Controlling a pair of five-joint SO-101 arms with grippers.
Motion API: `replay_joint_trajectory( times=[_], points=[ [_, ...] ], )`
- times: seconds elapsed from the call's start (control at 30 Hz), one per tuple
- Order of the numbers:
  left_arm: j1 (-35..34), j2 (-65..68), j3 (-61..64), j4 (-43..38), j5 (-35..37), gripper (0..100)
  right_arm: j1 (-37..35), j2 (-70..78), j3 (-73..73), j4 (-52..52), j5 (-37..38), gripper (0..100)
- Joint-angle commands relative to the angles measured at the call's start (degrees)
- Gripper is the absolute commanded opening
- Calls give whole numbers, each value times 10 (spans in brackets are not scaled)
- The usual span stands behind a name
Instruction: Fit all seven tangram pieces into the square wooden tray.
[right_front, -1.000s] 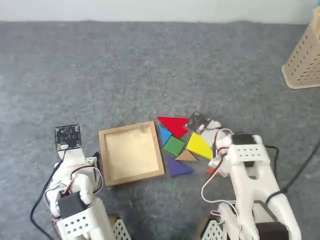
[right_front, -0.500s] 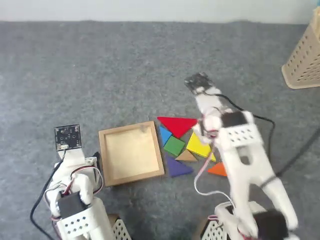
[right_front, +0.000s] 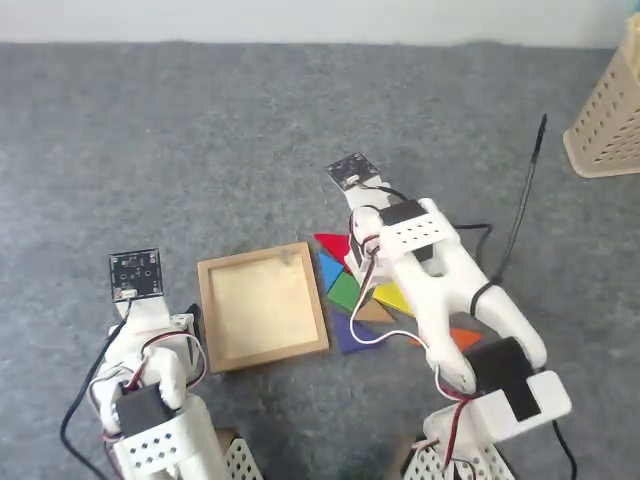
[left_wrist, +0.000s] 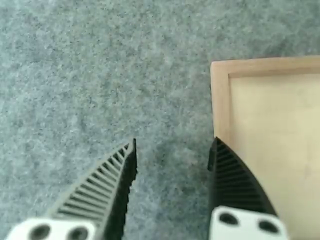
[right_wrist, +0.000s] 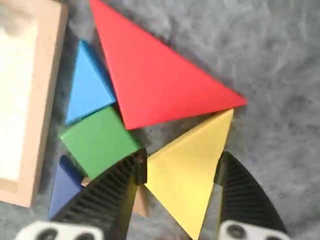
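The square wooden tray (right_front: 262, 305) lies on the grey carpet with nothing in it. Just right of it the pieces lie clustered: red triangle (right_front: 332, 243), blue triangle (right_front: 328, 270), green square (right_front: 345, 291), yellow triangle (right_front: 397, 298), small brown triangle (right_front: 373, 313), purple piece (right_front: 353, 336). An orange triangle (right_front: 463, 338) lies apart to the right. My right arm (right_front: 420, 250) stretches over the cluster. My right gripper (right_wrist: 179, 167) is open above the yellow triangle (right_wrist: 187, 165), one finger on either side of it. My left gripper (left_wrist: 172, 152) is open over carpet beside the tray's rim (left_wrist: 219, 100).
A cream slotted basket (right_front: 610, 110) stands at the far right edge. The left arm (right_front: 150, 340) sits at the near left of the tray. Open carpet spreads beyond the tray and pieces. A black cable (right_front: 525, 200) rises behind the right arm.
My right arm has swung from the near right forward and leftward over the piece cluster, uncovering the orange triangle. The left arm and the pieces have not moved.
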Motion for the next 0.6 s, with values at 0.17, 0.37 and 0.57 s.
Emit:
replay_joint_trajectory(
  times=[0.17, 0.37, 0.57],
  points=[
    [1, -6, -3, 2, 5, 225, 0, -7, 27, -6, -5, 232],
    [1, -6, -3, 2, 5, 225, -7, -6, 38, -7, -3, 345],
    [1, -6, -3, 2, 5, 225, -8, 1, 38, -9, -2, 376]
  ],
)
